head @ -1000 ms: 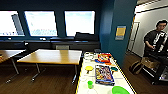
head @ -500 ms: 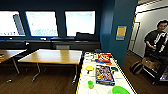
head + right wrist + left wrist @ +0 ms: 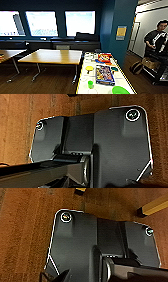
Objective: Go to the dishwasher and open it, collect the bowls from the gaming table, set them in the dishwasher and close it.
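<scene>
Facing the long white gaming bench point(image 3: 83, 75) w/ board-game boxes point(image 3: 105, 74); wooden table beside it. Green bowl point(image 3: 120, 90) at bench's near end, yellow bowl point(image 3: 89, 68) mid-bench. Prob. light, stiff, slick plastic: pinch at rim. Tool state: can't tell, either arm.

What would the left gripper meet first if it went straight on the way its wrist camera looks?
Probably the robot's own dark plate, which fills the middle of the left wrist view. Depth is unclear.
</scene>
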Controlling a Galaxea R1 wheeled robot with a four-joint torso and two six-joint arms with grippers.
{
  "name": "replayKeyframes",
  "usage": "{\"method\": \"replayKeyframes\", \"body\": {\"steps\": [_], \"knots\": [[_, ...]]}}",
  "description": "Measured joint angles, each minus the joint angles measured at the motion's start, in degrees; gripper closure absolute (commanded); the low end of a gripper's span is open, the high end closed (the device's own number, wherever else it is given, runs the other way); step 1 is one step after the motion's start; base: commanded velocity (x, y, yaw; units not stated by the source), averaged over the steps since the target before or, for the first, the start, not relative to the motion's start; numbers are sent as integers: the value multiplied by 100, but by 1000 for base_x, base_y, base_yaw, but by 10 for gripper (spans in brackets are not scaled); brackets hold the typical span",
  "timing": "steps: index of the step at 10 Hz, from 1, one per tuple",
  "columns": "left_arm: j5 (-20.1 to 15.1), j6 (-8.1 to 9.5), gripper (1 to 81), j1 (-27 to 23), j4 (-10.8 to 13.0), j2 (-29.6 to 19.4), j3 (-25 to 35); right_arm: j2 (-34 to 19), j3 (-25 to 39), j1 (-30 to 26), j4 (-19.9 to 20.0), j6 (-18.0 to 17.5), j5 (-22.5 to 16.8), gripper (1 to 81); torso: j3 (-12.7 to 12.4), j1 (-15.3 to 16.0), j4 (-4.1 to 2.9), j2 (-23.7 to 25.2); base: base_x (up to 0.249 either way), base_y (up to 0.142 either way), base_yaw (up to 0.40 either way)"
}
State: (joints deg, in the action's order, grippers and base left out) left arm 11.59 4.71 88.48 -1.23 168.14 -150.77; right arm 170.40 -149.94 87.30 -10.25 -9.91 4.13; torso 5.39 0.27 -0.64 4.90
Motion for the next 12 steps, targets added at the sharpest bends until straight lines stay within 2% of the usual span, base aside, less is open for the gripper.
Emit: {"method": "replayKeyframes", "body": {"steps": [3,6,9,12], "knots": [[1,0,10,-15,-2,-786,1290,-794,1508,-4,17,-61,40,10,0,0,0,0,0,0,0],[41,0,10,-15,-2,-1674,2200,-1822,3038,-100,56,-216,71,10,0,0,0,0,0,0,0],[41,2,10,30,-2,-1927,2677,-2992,4658,-202,67,-367,156,10,0,0,0,0,0,0,0],[52,2,10,30,-2,-2058,2856,-4485,6225,-349,91,-478,440,10,94,-2,0,0,0,0,0]]}}
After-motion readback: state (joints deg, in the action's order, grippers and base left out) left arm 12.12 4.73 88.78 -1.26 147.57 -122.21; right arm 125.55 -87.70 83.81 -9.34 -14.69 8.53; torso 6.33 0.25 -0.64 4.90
